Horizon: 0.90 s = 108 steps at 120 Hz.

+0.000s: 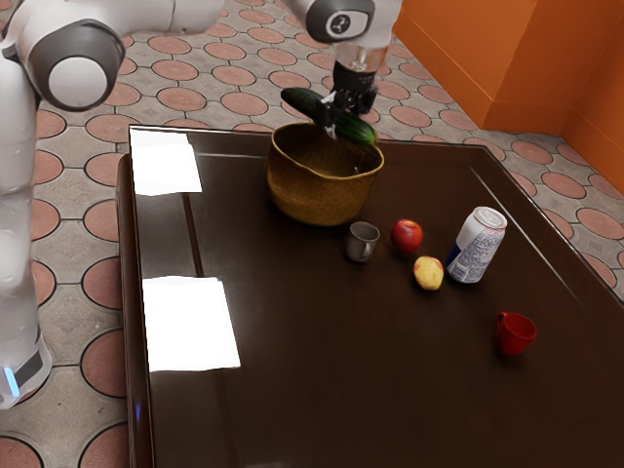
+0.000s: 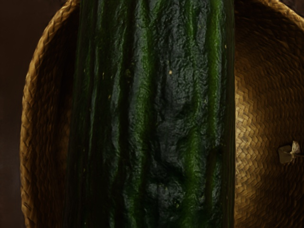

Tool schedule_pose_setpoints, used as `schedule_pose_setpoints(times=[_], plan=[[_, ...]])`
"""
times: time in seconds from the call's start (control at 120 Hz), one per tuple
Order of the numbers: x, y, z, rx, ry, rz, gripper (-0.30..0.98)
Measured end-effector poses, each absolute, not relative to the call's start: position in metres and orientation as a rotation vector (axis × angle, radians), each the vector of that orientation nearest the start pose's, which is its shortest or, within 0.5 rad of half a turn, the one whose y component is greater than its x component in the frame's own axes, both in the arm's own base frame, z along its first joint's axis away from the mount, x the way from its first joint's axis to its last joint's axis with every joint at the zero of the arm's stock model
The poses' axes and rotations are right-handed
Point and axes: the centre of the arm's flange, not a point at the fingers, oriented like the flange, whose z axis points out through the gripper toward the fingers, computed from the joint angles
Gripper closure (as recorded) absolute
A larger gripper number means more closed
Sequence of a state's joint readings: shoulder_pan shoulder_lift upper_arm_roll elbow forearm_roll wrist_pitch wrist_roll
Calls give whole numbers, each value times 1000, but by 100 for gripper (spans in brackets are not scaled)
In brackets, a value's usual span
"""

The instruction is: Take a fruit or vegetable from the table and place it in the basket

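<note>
Above the woven basket (image 1: pixel 314 192), my gripper (image 1: pixel 341 117) is shut on the middle of a dark green cucumber (image 1: pixel 302 101). The cucumber lies crosswise in the grip and tilts down toward the exterior view's right, over the basket's opening. Seen from the hand, the cucumber (image 2: pixel 154 114) hides much of the basket (image 2: pixel 29 99), whose rim and inner wall show on both sides of it. A red apple (image 1: pixel 407 236) and a yellow fruit (image 1: pixel 428 274) rest on the table (image 1: pixel 292 390).
A small grey metal cup (image 1: pixel 361 242) stands close to the basket. Right of the apple in the exterior view is a white and blue can (image 1: pixel 477 246), and a red mug (image 1: pixel 515 333) sits toward the exterior view's right. Inside the basket is a small pale thing (image 2: pixel 289 152) that I cannot identify.
</note>
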<state>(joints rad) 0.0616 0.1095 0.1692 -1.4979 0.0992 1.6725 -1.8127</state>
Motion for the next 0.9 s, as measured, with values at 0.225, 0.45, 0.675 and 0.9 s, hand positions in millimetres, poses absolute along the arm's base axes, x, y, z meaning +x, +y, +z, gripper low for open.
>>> schedule_pose_setpoints(times=[0.225, 0.45, 0.675, 0.9], plan=[[591, 140, 585, 1770, 2660, 159, 48], [597, 147, 570, 1818, 2632, 121, 49], [589, 145, 587, 1821, 2564, 111, 12], [536, 110, 698, 1710, 2446, 253, 2]])
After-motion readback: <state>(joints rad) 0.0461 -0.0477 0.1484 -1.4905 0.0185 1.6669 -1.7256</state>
